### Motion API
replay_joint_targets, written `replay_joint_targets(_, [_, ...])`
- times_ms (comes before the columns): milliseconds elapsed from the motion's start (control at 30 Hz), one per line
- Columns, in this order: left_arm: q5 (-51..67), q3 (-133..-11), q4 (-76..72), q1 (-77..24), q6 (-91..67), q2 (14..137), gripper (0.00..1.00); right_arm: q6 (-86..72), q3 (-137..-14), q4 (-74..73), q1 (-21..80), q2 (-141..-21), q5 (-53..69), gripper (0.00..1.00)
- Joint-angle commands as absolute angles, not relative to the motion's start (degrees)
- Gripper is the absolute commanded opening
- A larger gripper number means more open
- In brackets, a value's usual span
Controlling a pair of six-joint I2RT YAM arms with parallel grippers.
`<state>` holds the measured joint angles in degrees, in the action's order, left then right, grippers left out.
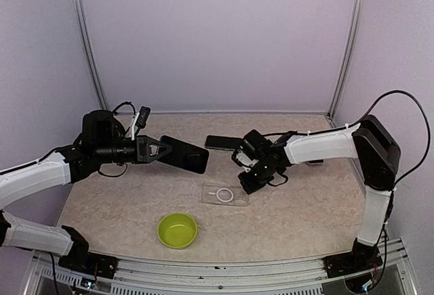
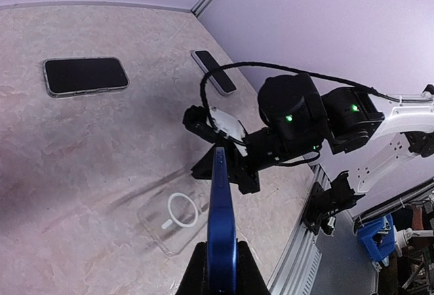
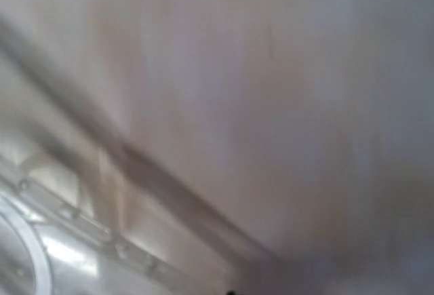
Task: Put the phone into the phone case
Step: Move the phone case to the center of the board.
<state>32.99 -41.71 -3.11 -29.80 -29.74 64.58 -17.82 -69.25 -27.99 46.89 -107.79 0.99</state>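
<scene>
My left gripper (image 1: 163, 151) is shut on a dark blue phone (image 1: 186, 154) and holds it above the table, left of centre. In the left wrist view the phone (image 2: 222, 207) stands edge-on between the fingers of the left gripper (image 2: 222, 258). A clear phone case (image 1: 225, 194) with a white ring lies flat on the table, below and right of the phone. The case (image 2: 175, 215) shows again in the left wrist view. My right gripper (image 1: 246, 185) is shut, tips down at the case's right edge. The blurred right wrist view shows only table and a case corner (image 3: 47, 241).
A green bowl (image 1: 178, 230) sits near the front edge. A second dark phone (image 1: 222, 142) lies behind the case, and the left wrist view shows it (image 2: 86, 76) plus another phone (image 2: 214, 71) further right. Purple walls close in the table on three sides.
</scene>
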Motion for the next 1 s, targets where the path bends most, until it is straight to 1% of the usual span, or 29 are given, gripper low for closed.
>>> replay_joint_targets(0, [32.84, -41.53, -7.32, -30.94, -30.58, 63.43, 0.0, -15.51, -79.27, -31.6, 45.74, -115.8, -2.24, 0.0])
replay_joint_targets(200, [31.79, -39.99, -6.81, -31.57, -30.81, 61.85, 0.0, -15.37, -88.89, -34.39, 45.03, -123.04, -3.03, 0.0])
replay_joint_targets(233, [31.66, -39.73, -6.8, -31.56, -30.84, 61.67, 0.0, -15.42, -89.7, -34.77, 45.05, -123.41, -2.76, 0.03])
replay_joint_targets(300, [31.56, -39.35, -6.77, -31.64, -31.02, 61.37, 0.0, -15.62, -90.08, -34.89, 44.98, -123.07, -1.97, 0.18])
replay_joint_targets(333, [31.49, -39.15, -6.81, -31.72, -31.1, 61.42, 0.0, -15.68, -89.82, -34.75, 44.99, -122.51, -1.65, 0.24])
replay_joint_targets(500, [30.93, -38.63, -8.0, -32.67, -31.5, 62.61, 0.0, -15.82, -86.31, -33.12, 44.71, -117.7, -0.59, 0.44])
replay_joint_targets(533, [30.67, -38.67, -8.19, -33.02, -31.62, 63.05, 0.0, -15.86, -85.25, -32.41, 44.51, -116.34, -0.17, 0.49])
replay_joint_targets(700, [29.78, -39.06, -9.17, -35.06, -32.05, 66.05, 0.0, -16.8, -77.02, -27.19, 43.11, -108.23, 1.83, 0.8])
replay_joint_targets(800, [29.24, -39.07, -10.02, -35.8, -32.29, 67.47, 0.0, -17.33, -71.43, -21.27, 42.4, -102.08, 1.08, 0.99])
replay_joint_targets(967, [29.08, -39.02, -11.47, -36.36, -33.11, 69.8, 0.0, -21.61, -60.88, -12.13, 39.84, -94.28, -0.66, 1.0])
